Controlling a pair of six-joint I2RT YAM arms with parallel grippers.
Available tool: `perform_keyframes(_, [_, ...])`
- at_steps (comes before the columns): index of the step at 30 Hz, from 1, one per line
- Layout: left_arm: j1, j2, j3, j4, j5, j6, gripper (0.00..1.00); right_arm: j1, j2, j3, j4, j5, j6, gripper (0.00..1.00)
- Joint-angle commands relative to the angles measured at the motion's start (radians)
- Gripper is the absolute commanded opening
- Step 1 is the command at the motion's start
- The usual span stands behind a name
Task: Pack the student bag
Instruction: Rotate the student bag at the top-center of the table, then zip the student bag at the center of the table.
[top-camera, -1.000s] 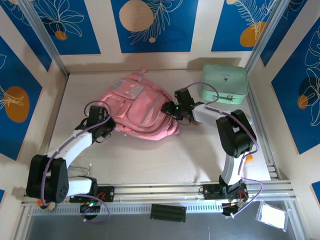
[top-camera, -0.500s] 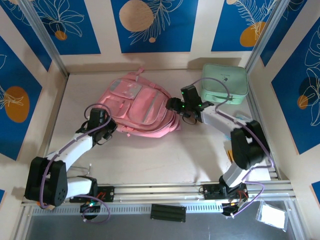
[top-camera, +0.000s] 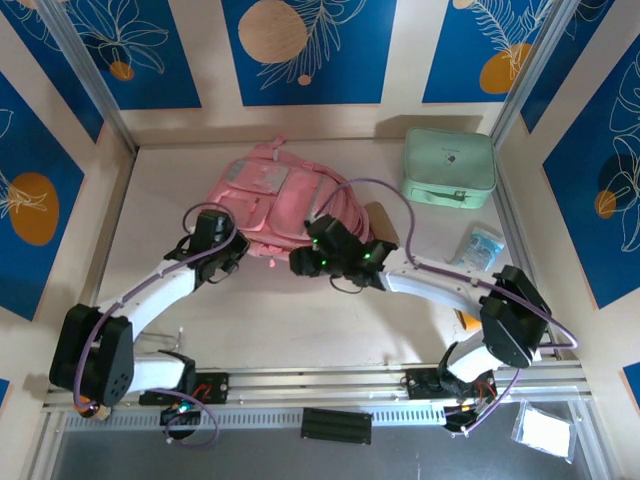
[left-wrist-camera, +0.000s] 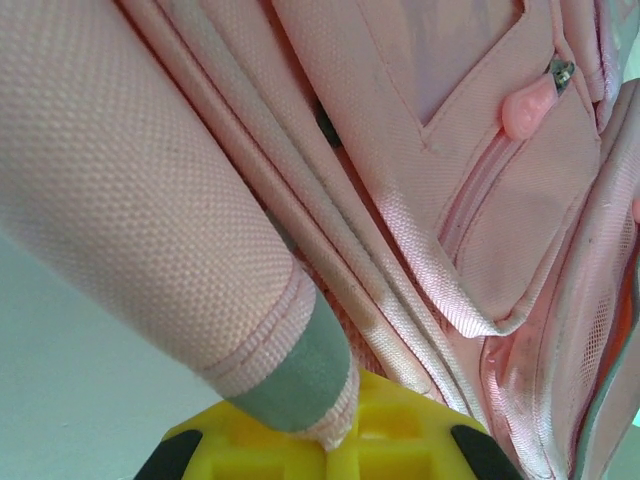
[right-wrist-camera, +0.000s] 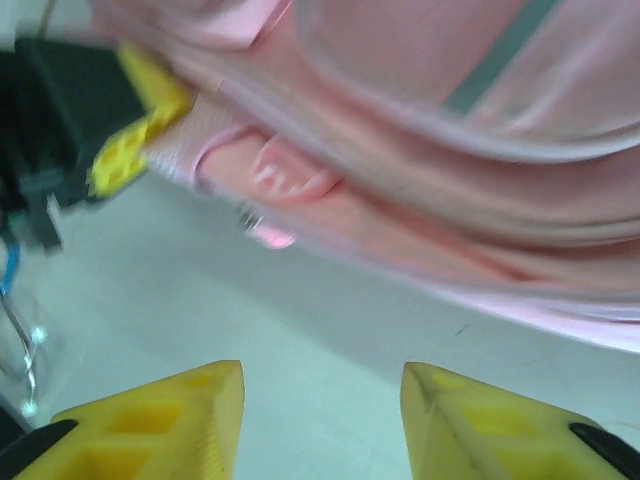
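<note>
Student bag (top-camera: 280, 195): soft pink fabric with grey strips, lay flat at upper centre; left claw (left-wrist-camera: 330, 440) clamped its grey-tipped strap (left-wrist-camera: 150, 200), right claw (right-wrist-camera: 320, 400) stood open beside it.

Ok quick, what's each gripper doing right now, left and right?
Left gripper: closed on a pink strap of the student bag.
Right gripper: open, holding nothing.

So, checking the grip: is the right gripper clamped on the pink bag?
No, the right gripper stands open over the table, short of the bag.
</note>
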Motion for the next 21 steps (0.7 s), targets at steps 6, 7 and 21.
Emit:
perform_keyframes(6, [-0.014, 0.014, 0.04, 0.113, 0.065, -0.009, 0.0, 0.07, 0.231, 0.15, 0.011, 0.038, -0.125, 0.32])
perform_keyframes(7, [-0.014, 0.01, 0.041, 0.113, 0.064, -0.009, 0.0, 0.074, 0.254, 0.166, 0.014, 0.051, -0.125, 0.32])
perform_keyframes(21, [-0.014, -0.021, 0.034, 0.091, 0.069, -0.001, 0.0, 0.037, 0.436, 0.392, -0.078, 0.215, -0.06, 0.3])
